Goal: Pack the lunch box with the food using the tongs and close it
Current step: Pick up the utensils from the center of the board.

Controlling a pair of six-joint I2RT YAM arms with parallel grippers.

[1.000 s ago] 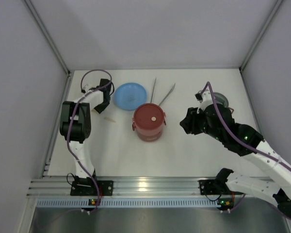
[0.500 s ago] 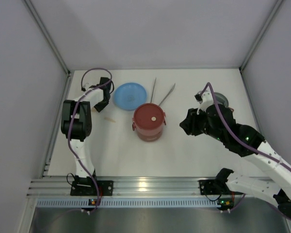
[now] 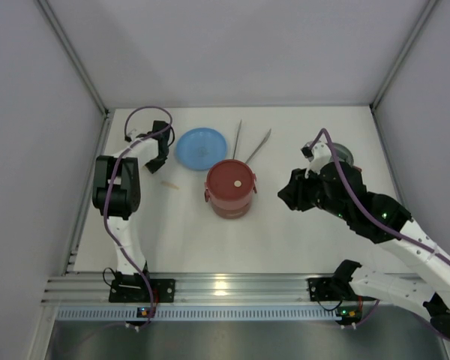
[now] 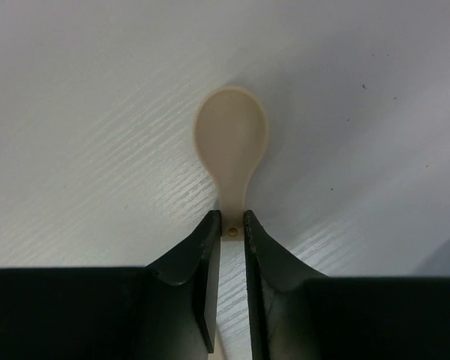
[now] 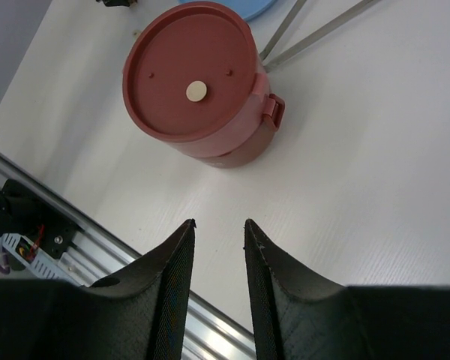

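Two arms show from above: your left gripper (image 3: 160, 160) sits low at the far left of the white table (image 3: 187, 232), just left of the blue plate (image 3: 191, 142). Your right gripper (image 3: 287, 196) hangs to the right of the lunch box (image 3: 226, 204), apart from it. That lunch box stands mid-table with its maroon lid on and a pale round piece (image 3: 238, 182) on the lid's middle. The tongs (image 3: 237, 141) lie in a narrow V just beyond it, right of the plate. Through the left wrist camera you see the fingers (image 4: 202, 247) pinched onto the thin handle of a beige spoon (image 4: 231, 139) lying flat on the table, bowl pointing away. Through the right wrist camera the jaws stand parted with nothing between them, the lidded lunch box ahead and the tongs past it.
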